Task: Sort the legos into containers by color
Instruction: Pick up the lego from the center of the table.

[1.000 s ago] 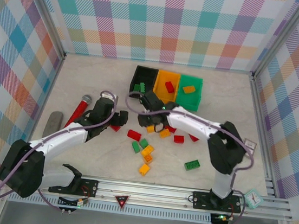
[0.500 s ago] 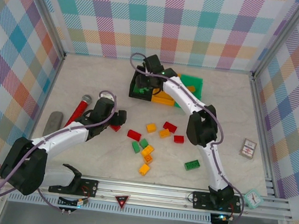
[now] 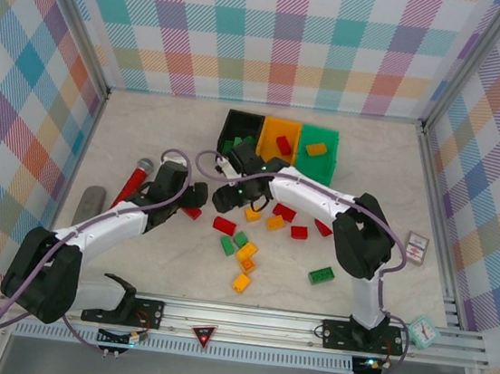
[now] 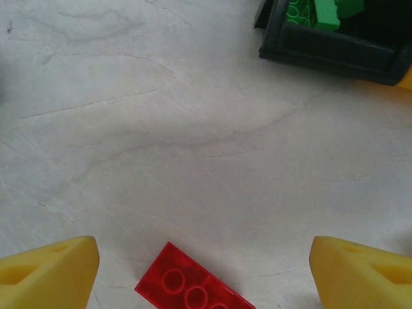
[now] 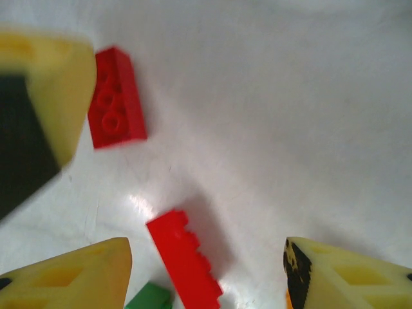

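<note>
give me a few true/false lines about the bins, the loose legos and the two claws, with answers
1. The black bin has green legos in it. True.
2. The orange bin holds a yellow brick. False: it holds a red brick.
3. The left claw is shut on a red lego. False: it is open, and the red lego lies on the table between its fingers.
4. A green lego lies loose on the table. True.
5. The right claw carries a green brick. False: it is open and empty, above two loose red pieces.
</note>
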Controlling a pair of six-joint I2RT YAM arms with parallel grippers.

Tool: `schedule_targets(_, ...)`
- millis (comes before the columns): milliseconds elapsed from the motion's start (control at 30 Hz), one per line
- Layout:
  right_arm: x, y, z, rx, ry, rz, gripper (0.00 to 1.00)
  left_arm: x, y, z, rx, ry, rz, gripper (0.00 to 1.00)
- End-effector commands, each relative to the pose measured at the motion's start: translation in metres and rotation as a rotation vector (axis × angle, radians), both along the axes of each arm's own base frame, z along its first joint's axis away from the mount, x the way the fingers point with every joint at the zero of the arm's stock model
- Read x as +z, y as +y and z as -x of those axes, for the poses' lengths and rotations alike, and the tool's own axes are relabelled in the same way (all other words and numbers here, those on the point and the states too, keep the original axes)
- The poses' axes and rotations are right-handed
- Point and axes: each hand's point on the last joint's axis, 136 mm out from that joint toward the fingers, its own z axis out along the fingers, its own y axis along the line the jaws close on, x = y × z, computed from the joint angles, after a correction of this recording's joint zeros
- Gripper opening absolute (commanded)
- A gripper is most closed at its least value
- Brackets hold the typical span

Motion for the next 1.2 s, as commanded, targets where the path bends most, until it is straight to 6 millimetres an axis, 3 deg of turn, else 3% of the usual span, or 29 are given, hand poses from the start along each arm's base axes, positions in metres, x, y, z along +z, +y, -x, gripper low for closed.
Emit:
schedule_targets(0, -0.004, 0.009, 0.017, 0.106, 0.034, -0.040, 0.64, 0.000, 0.002, -0.002, 0.022, 0.013, 0.049, 0.85)
schedule_targets(133, -0.024, 0.016, 0.027, 0.136, 0.080, -0.007, 0.63, -0.003, 0.013, -0.002, 0.062, 0.025, 0.070, 0.85)
schedule_targets(533, -0.051, 0.021, 0.046, 0.170, 0.114, 0.060, 0.60, -0.005, 0.026, -0.001, 0.108, 0.031, 0.116, 0.85)
schedule_targets(700, -0.061, 0.016, 0.042, 0.169, 0.098, 0.111, 0.48, -0.007, 0.024, -0.001, 0.103, 0.040, 0.121, 0.85)
schedule_targets(933, -0.055, 0.018, 0.038, 0.169, 0.075, 0.109, 0.35, -0.008, 0.024, -0.002, 0.097, 0.046, 0.118, 0.84)
schedule_targets(1033, -0.043, 0.020, 0.032, 0.151, 0.039, 0.080, 0.30, -0.009, 0.024, -0.003, 0.100, 0.047, 0.114, 0.84)
schedule_targets(1167, -0.015, 0.013, 0.002, 0.041, -0.011, 0.001, 0.27, -0.009, 0.025, -0.003, 0.103, 0.050, 0.111, 0.84)
